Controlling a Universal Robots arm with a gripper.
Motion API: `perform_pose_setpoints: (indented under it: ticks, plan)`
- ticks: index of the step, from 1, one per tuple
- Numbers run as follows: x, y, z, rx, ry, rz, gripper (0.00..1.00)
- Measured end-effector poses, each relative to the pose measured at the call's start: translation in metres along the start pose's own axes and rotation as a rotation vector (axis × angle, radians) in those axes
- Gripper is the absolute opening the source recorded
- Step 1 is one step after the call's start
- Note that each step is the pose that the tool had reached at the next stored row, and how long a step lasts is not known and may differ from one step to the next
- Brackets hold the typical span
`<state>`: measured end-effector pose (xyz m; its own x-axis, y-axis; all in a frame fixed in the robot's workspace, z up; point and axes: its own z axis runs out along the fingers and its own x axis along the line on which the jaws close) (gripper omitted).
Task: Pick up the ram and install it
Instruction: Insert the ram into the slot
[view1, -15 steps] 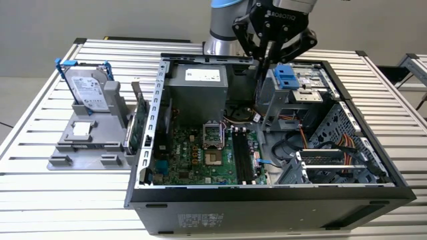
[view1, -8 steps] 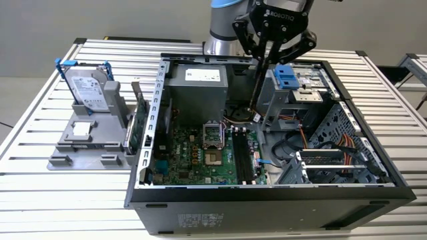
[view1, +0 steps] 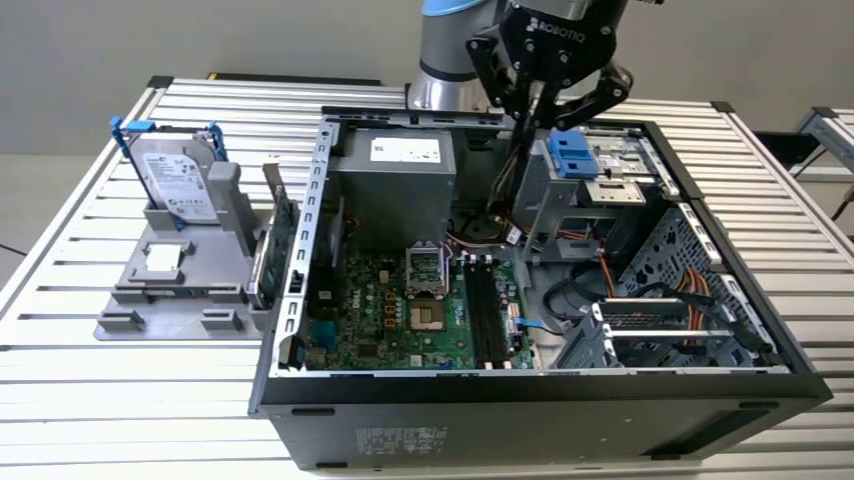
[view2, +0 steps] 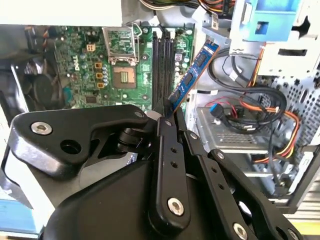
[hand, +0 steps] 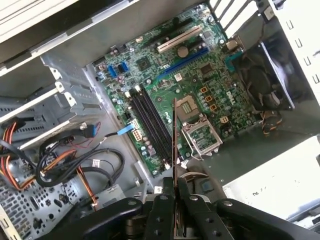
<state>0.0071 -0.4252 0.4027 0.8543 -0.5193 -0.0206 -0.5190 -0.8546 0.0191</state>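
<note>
Clamping the ram, the claw hides its held end

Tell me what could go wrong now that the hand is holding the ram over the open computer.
1. The hand grips the ram by one end, so the stick could pivot or slip under pressure.
2. In the second wrist view the ram looks angled relative to the memory slots; it may enter skewed and jam.
3. Loose cables lie beside the slots and could snag.
</note>
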Motion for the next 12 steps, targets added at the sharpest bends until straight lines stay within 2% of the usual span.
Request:
perform_pose_setpoints:
  ticks: [12]
  plan:
    - [0.0000, 0.0000, 0.0001, 0.0042, -0.0039, 0.203, 0.00]
